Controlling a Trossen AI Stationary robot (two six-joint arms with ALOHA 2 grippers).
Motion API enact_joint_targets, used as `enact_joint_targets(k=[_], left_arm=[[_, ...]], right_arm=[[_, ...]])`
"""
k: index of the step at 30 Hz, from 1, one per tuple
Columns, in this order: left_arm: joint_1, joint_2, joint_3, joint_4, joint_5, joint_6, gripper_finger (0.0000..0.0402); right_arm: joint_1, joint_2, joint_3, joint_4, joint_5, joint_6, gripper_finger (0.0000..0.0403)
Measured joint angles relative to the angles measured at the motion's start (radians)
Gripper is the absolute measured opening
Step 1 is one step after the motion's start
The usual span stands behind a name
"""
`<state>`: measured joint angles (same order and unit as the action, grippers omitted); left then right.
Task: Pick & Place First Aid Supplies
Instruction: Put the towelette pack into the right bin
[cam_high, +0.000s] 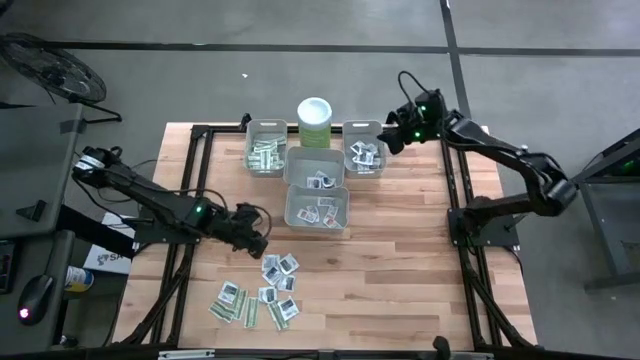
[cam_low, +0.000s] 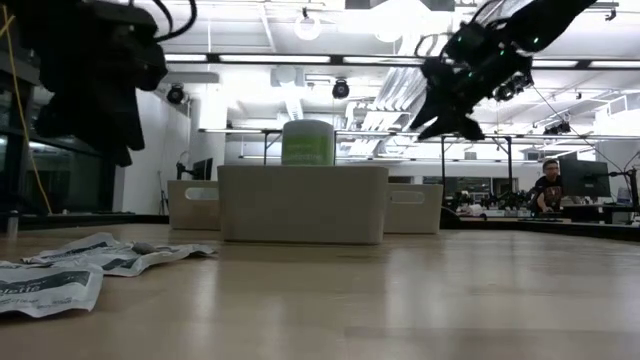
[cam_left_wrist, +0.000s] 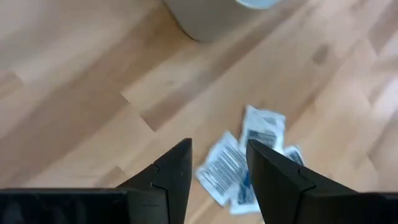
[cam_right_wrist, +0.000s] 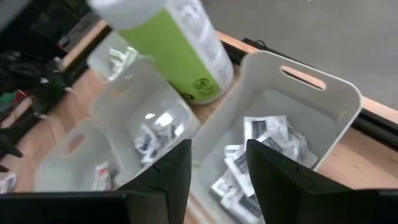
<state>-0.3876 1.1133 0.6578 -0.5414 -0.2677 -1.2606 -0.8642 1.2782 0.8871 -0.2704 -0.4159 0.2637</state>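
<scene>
On the table's near edge we saw a dozen or so packets (cam_high: 258, 297) left loose; many already lay in the four bins (cam_high: 317, 207). Our left gripper (cam_high: 257, 240) hovered over that pile, parted and empty. Farther off, our right gripper (cam_high: 392, 139) hung open and empty above the right-hand bin.

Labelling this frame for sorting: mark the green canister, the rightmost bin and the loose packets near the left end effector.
green canister (cam_high: 315, 122): high view, on its white lid.
rightmost bin (cam_right_wrist: 323, 93): right wrist view, on its far wall.
loose packets (cam_left_wrist: 227, 168): left wrist view, on the striped packet's face.
</scene>
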Motion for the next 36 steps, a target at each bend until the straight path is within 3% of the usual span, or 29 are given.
enact_joint_targets(k=[7,18,29,36], left_arm=[[-0.061,0.050,0.000,0.028,0.070,-0.080,0.0151],[-0.065,0.171,0.000,0.105,0.099,0.026,0.0151],[-0.065,0.177,0.000,0.108,0.097,0.063,0.0151],[-0.065,0.177,0.000,0.077,0.098,0.075,0.0151]], right_arm=[[0.086,-0.103,0.000,-0.128,0.068,0.026,0.0146],[0.367,-0.141,0.000,-0.171,0.085,0.123,0.0135],[0.815,-0.139,0.000,-0.017,0.445,0.235,0.0079],[0.959,-0.139,0.000,0.001,0.613,0.310,0.0043]])
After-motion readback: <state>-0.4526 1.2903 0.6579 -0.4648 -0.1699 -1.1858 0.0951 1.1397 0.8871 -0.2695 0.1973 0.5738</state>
